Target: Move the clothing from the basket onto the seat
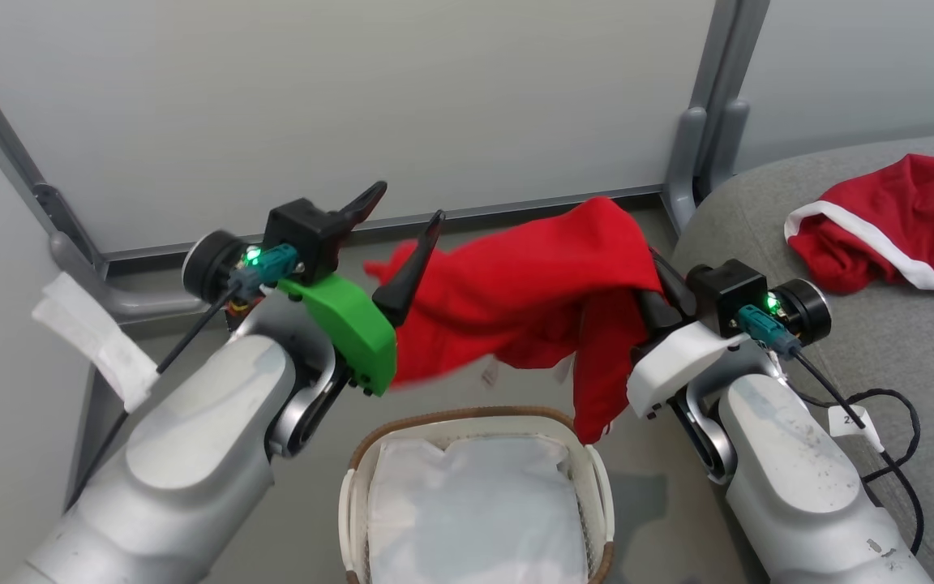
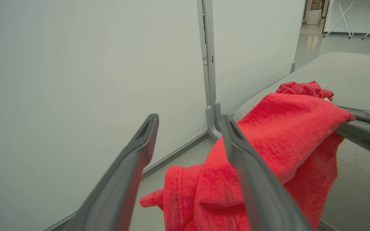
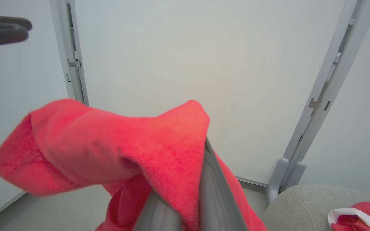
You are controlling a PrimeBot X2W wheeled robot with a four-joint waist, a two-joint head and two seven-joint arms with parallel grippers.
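Closest to me, the basket (image 1: 467,418) sits low between my 2 forearms, and inside it I see just the white lining (image 1: 475,503), with no red in it. By my reading, the lifting part of the job is done.

Above it the clothing (image 1: 532,292) hangs in the air, clear of the rim. It runs roughly level between the 2 grippers, with 1 tail drooping toward the basket's right edge.

My right gripper (image 1: 655,296) is pressed together on the garment's right end. In the right wrist view the fabric folds over its closed fingers (image 3: 210,192), so this arm bears the weight.

My left gripper (image 1: 408,207) stands spread wide with nothing between its fingers. In the left wrist view the cloth merely hangs behind 1 finger (image 2: 252,179), loose and not pinched. That suits the job, I think, because the right arm is the one beside the seat (image 1: 840,341).

The seat lies just past the right gripper, and a second red garment (image 1: 897,219) with white trim sits crumpled on it, well apart from the held piece.

The next move should be a swing of the right arm over the cushion. The loose end might snag on the left finger or brush the rim.

Farthest back stand the pale partition panels (image 1: 353,97).
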